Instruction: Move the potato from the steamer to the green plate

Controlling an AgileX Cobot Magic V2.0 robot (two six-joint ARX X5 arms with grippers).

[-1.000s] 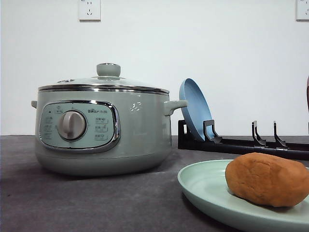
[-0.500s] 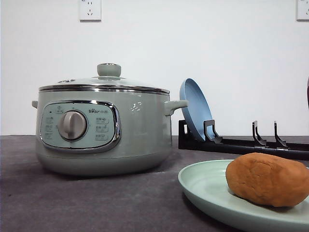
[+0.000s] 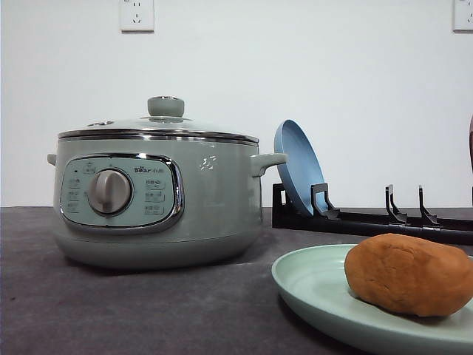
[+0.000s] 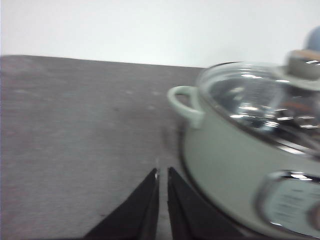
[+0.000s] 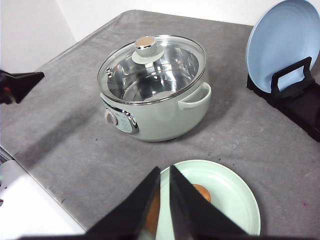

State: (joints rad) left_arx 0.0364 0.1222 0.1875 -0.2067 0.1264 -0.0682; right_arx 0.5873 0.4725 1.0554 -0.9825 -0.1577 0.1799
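Orange-brown and matte, the potato (image 3: pixel 409 274) lies on the green plate (image 3: pixel 310 285) at the near right in the front view, well apart from the lidded steamer (image 3: pixel 159 196) to the left, while a blue plate (image 3: pixel 297 164) leans in a black rack (image 3: pixel 369 219) behind. From the left wrist, the left gripper (image 4: pixel 162 172) has its black fingers (image 4: pixel 148 200) nearly together with a thin slit between them, holding nothing, over the grey table (image 4: pixel 75 130) just beside the steamer's side handle (image 4: pixel 185 102). From the right wrist, the right gripper (image 5: pixel 164 170) likewise shows its fingers (image 5: pixel 187 202) almost closed and empty above the green plate's near rim, the potato partly hidden behind them, and the glass lid (image 5: pixel 152 67) sits on the steamer beyond.
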